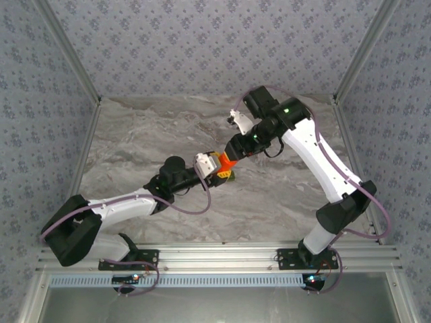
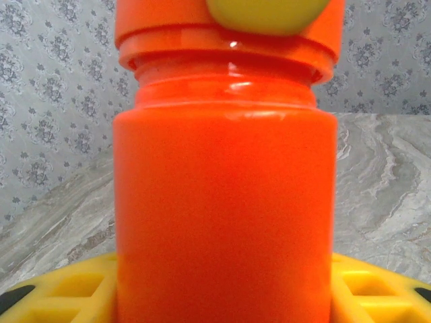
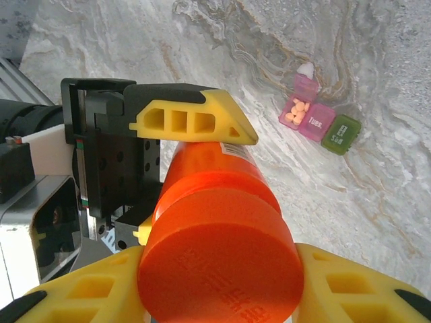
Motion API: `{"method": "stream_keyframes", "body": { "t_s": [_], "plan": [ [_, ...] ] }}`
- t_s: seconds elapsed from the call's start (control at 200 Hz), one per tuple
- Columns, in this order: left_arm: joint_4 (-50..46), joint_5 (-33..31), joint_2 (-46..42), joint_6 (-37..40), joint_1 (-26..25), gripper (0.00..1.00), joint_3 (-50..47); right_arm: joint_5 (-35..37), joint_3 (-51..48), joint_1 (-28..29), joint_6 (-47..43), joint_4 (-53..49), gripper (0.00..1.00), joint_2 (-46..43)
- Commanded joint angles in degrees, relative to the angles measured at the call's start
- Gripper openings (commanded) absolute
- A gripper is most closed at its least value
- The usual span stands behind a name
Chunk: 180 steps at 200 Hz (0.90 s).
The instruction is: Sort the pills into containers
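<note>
Currently left gripper (image 2: 222, 296) clamps orange bottle (image 2: 225, 202) body, right gripper (image 3: 222, 289) pinches cap (image 3: 215, 249), likely to unscrew. Containers (image 3: 316, 124) sit mid-table near the bottle, one open holding pills (image 3: 296, 113).

You see a gray marble table (image 1: 155, 128) with flowery walls (image 1: 202, 40) around it. The left arm (image 1: 128, 205) lies low and reaches from the near left corner to the middle. The right arm (image 1: 316, 151) goes up from the near right, bends at the far side and points back to the middle. The left gripper (image 1: 217, 168) and the right gripper (image 1: 234, 155) meet there, with an orange bottle (image 1: 227, 163) right between them. Both are up against it, but the fingers look too small to make out. A metal rail (image 1: 222, 254) runs along the near edge.
</note>
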Motion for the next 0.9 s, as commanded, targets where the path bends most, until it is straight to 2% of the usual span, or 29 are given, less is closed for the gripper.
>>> {"method": "stream_keyframes", "body": {
  "t_s": [0.0,0.185,0.39,0.51,0.57,0.625,0.894],
  "plan": [
    [3.4,0.6,-1.8,0.4,-0.2,0.0,2.3,-1.4,-0.9,-0.8,0.7,-0.1,0.35,0.1],
    [2.4,0.8,-1.4,1.0,-0.2,0.0,3.8,-4.6,-1.3,0.1,0.5,0.5,0.35,1.7],
    [2.3,0.1,-0.7,1.0,-0.2,0.0,4.4,-1.1,-1.7,2.4,2.5,-0.4,0.36,3.6],
    [2.8,-1.4,-0.6,0.4,-0.2,0.0,3.8,-2.6,-4.2,2.3,6.0,2.0,0.42,2.2],
    [3.3,-1.9,-0.6,0.2,-0.2,0.0,3.5,-3.7,-5.3,1.8,8.9,4.7,0.51,1.0],
    [3.3,-2.1,-0.6,0.1,-0.2,0.0,3.3,-4.3,-5.3,1.4,10.5,6.1,0.54,0.0],
    [3.5,-2.8,-0.7,-0.4,-0.2,0.0,2.9,-6.0,-5.2,0.2,13.5,9.3,0.74,-2.4]
  ]
}}
